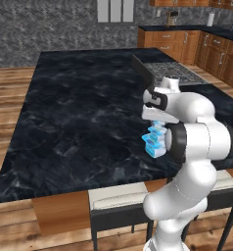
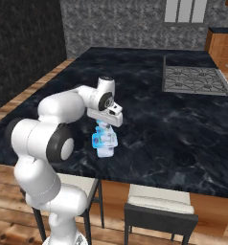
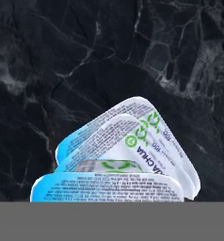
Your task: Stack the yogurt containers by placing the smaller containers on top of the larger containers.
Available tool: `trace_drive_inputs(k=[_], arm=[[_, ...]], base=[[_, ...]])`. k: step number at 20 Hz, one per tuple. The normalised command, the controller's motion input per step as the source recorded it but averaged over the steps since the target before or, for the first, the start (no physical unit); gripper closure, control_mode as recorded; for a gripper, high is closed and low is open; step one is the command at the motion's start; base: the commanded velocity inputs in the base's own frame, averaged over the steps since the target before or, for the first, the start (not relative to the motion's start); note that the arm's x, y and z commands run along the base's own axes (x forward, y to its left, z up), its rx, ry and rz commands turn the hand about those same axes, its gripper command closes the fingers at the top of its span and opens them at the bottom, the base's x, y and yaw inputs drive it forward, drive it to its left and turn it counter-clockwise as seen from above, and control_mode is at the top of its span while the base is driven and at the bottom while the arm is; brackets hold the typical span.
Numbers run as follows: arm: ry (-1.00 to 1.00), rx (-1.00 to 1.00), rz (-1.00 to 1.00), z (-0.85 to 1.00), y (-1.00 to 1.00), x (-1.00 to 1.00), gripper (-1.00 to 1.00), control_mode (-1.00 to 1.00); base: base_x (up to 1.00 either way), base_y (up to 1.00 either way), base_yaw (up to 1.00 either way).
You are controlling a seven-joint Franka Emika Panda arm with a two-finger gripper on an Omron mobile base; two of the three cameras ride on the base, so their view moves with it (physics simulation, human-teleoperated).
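While the white arm (image 2: pixel 63 124) bent low over the near edge of the black marble island (image 1: pixel 79 112), its own wrist and hand covered much of what lay under it, so the claw (image 2: pixel 104 129) could not be made out clearly: whether its fingers were spread or pressed shut cannot be told. Below the hand stood a stack of yogurt containers (image 2: pixel 104 141), close to the island's near edge and far from the cooktop (image 2: pixel 195 80) set into the far right part of the top. From both base cameras the stack was small and blurred, a white body with light-blue bands; how many pieces it held was hard to count. The hand camera looked straight down on it, the lower part cut off at the bottom. Several light-blue and white lids (image 3: pixel 132 146) lay one over another, fanned at different angles, with green marks and fine print too small to read. Two stools (image 2: pixel 159 208) stood tucked under the near edge.
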Motion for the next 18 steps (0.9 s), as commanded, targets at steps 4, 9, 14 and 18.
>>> trace_drive_inputs(k=[4,9,14,18], arm=[[0.0,0.0,0.0,-0.13,0.0,0.12,1.0,-1.0],[0.0,0.0,0.0,-0.14,0.0,0.05,1.0,-1.0],[0.0,0.0,0.0,-0.13,0.0,0.03,1.0,-1.0],[0.0,0.0,0.0,-0.09,0.0,0.02,1.0,-1.0]], base=[[0.0,0.0,0.0],[0.0,0.0,0.0],[0.0,0.0,0.0],[0.0,0.0,0.0]])
